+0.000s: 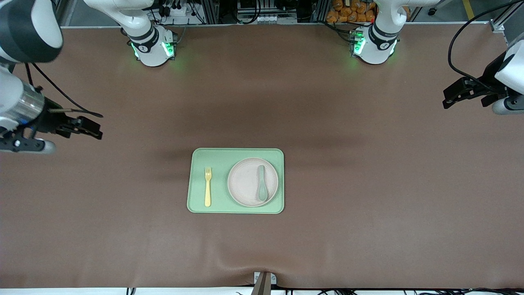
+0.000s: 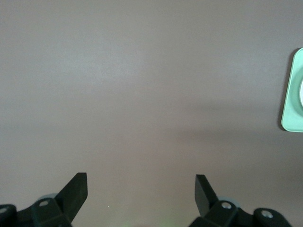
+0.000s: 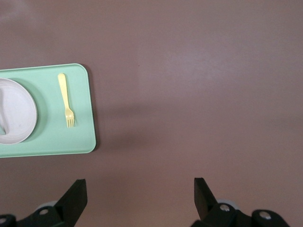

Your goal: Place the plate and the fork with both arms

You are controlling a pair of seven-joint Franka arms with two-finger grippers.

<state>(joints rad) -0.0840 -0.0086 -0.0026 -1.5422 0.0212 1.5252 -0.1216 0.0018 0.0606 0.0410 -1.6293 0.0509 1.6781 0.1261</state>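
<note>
The pale beige-pink plate (image 1: pixel 249 182) lies on the light-green tray (image 1: pixel 196 200), at the tray's end toward the left arm. A grey-green spoon (image 1: pixel 262 183) lies in the plate. The pastel-yellow fork (image 1: pixel 208 186) lies flat on the tray beside the plate, toward the right arm's end. The fork (image 3: pixel 66 99) and part of the plate (image 3: pixel 16 111) also show in the right wrist view. My right gripper (image 1: pixel 92 128) is open and empty, up over the bare table at the right arm's end. My left gripper (image 1: pixel 449 98) is open and empty, up over the table at the left arm's end.
The brown table mat (image 1: pixel 368 205) covers the whole table and is wrinkled near a small bracket (image 1: pixel 264 280) at the front edge. A corner of the tray (image 2: pixel 292 94) shows in the left wrist view. The arm bases (image 1: pixel 153 47) stand along the back edge.
</note>
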